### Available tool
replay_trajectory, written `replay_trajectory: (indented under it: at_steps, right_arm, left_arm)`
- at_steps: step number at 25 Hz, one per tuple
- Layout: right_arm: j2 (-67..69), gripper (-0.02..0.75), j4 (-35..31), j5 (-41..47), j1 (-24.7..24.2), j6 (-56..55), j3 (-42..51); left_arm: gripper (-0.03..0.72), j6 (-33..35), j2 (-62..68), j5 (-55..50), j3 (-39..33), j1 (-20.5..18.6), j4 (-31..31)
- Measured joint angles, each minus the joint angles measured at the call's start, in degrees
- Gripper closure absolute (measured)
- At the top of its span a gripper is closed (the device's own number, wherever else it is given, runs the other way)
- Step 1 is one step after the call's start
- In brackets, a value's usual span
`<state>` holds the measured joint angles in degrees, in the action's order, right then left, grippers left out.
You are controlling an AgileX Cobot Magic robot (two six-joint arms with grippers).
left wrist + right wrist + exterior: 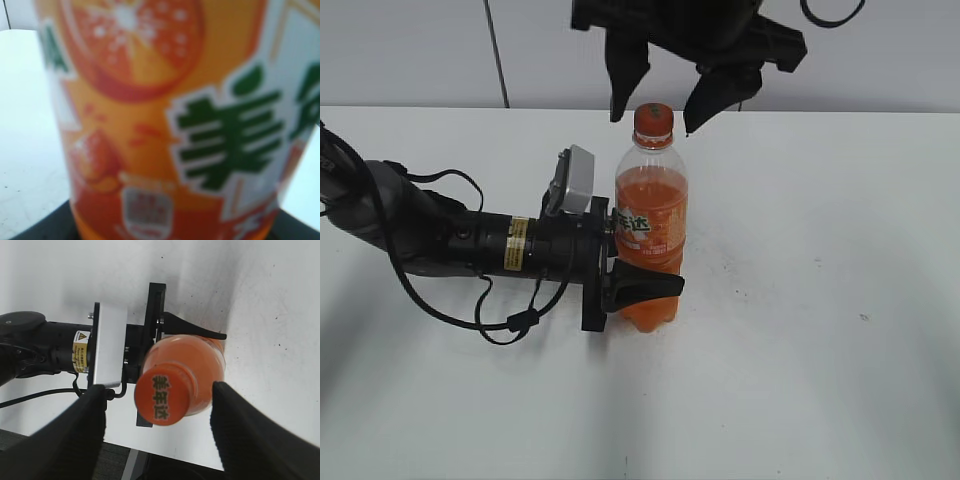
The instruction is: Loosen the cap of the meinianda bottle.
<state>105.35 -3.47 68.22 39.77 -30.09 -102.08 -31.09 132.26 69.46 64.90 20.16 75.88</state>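
The meinianda bottle (651, 225) stands upright on the white table, full of orange drink. Its orange cap (654, 119) is on the neck. My left gripper (638, 270) is shut on the bottle's lower body, one black finger in front of it. The left wrist view is filled by the blurred orange label (165, 120). My right gripper (653, 105) hangs open over the cap, one finger on each side, not touching it. In the right wrist view the cap (161, 394) lies between the two spread black fingers (160, 415).
My left arm (450, 235) lies along the table at the left, with loose black cables (510, 320) beside it. The table (820, 300) is white with a grey wall behind. Its edge and the floor show in the right wrist view (140, 465).
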Motion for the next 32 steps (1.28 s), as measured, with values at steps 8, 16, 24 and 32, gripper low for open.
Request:
replay_trajectory:
  at_steps: [8, 16, 24, 32]
  right_arm:
    - [0.78, 0.251, 0.05, -0.29, 0.0, 0.22, -0.02]
    - [1.15, 0.405, 0.35, 0.54, 0.0, 0.87, -0.02]
    - [1.27, 0.458, 0.37, 0.81, 0.0, 5.1, -0.07]
    - [1.27, 0.458, -1.09, 0.86, 0.0, 24.49, -0.07]
  left_arm:
    - [0.298, 0.0, 0.0, 0.0, 0.0, 0.0, 0.0]
    - [0.298, 0.0, 0.0, 0.0, 0.0, 0.0, 0.0]
    - [0.298, 0.0, 0.0, -0.05, 0.0, 0.07, -0.05]
    - [0.298, 0.0, 0.0, -0.05, 0.0, 0.07, 0.01]
